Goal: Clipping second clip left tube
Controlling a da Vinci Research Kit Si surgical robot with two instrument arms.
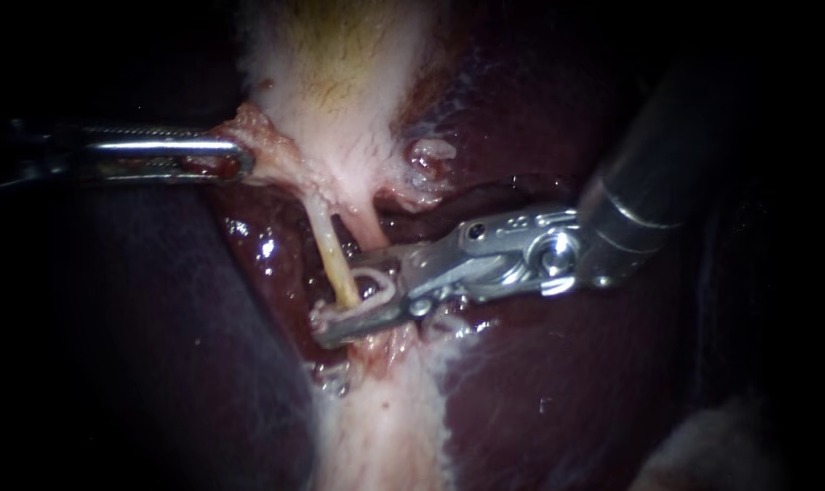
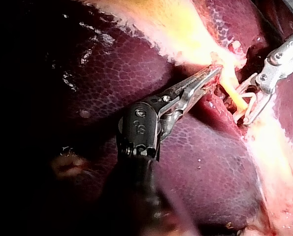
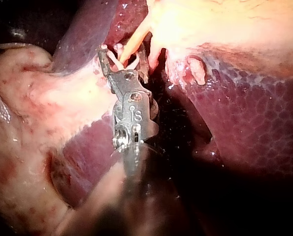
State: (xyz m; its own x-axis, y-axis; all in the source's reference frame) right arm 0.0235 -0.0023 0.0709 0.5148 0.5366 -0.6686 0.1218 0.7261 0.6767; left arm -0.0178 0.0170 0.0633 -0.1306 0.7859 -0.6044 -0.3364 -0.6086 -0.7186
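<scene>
Endoscope view: R instrument's clip astride left tube

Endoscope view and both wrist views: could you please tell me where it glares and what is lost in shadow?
Endoscope view: light pools on the left tube and pale tissue; the right instrument glares at its joint; the left instrument lies half in black. Left wrist view: wet glints on the liver, darkness beside the shaft. Right wrist view: a black hollow beside the instrument.
</scene>
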